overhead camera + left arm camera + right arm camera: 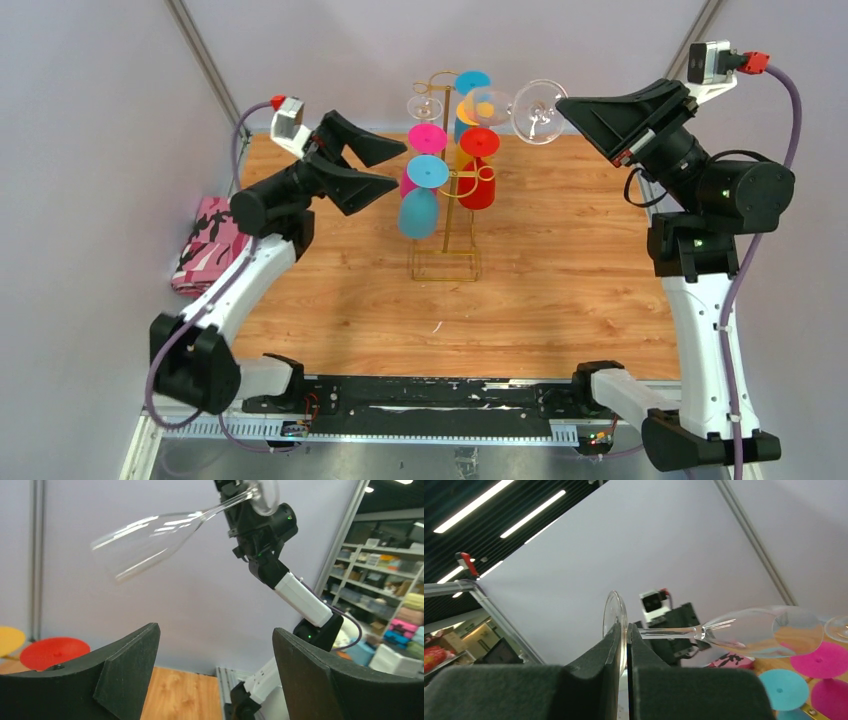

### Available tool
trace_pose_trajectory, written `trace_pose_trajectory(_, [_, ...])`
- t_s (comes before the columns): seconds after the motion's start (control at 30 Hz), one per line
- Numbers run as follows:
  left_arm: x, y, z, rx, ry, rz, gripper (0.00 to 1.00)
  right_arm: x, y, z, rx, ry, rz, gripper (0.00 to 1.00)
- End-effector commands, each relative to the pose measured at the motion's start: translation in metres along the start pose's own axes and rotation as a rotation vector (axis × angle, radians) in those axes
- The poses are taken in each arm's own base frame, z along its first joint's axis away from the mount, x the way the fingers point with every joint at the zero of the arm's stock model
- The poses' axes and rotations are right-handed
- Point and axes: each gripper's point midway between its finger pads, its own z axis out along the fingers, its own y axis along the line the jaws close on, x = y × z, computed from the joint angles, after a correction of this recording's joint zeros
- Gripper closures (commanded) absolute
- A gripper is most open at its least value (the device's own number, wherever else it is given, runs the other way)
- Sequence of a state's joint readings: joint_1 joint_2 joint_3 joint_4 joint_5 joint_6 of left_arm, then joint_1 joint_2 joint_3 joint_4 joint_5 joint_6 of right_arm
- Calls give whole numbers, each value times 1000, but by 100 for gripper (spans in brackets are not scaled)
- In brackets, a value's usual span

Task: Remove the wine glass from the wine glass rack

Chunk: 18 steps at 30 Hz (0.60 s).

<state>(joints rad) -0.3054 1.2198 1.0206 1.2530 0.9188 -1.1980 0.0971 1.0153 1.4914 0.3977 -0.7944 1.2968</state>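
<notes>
**Inspector:** Surface and surroundings?

**Examiner:** Light wooden tabletop (580, 280), plain grey walls. Left gripper (398, 167): fingers spread wide, nothing between them. Right gripper (566, 104): fingers nearly closed, pinching the flat round foot of the clear stemmed wine glass (540, 112). Stem and bowl project sideways beyond the fingertips.

**Inspector:** Position against the rack?

**Examiner:** The bowl lies just beside the top of the tall gold wire wine glass rack (447, 235). The glass is fully off the hooks.

**Inspector:** Risks?

**Examiner:** In my judgement, an edge grip on a thin foot could let the glass pivot or drop under a jolt. The bowl could also strike the second clear glass (839, 627) hanging nearby.
</notes>
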Motion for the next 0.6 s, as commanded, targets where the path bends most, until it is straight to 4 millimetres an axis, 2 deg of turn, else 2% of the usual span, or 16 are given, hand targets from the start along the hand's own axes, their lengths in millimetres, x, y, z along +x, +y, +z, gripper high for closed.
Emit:
trace_pose_trajectory(0.0, [5, -17, -2, 145, -12, 1, 11, -1, 63, -10, -233, 14, -48, 100])
trace_pose_trajectory(0.13, [6, 2, 2, 127, -21, -18, 11, 3, 63, -9, -264, 29, 2, 100])
trace_pose_trajectory(0.2, [4, 6, 4, 126, -27, -22, 11, 7, 62, -8, -274, 47, 46, 100])
trace_pose_trajectory(0.57, [-5, -1, 6, 132, -55, -20, 10, 59, 67, 8, -332, 159, 148, 100])
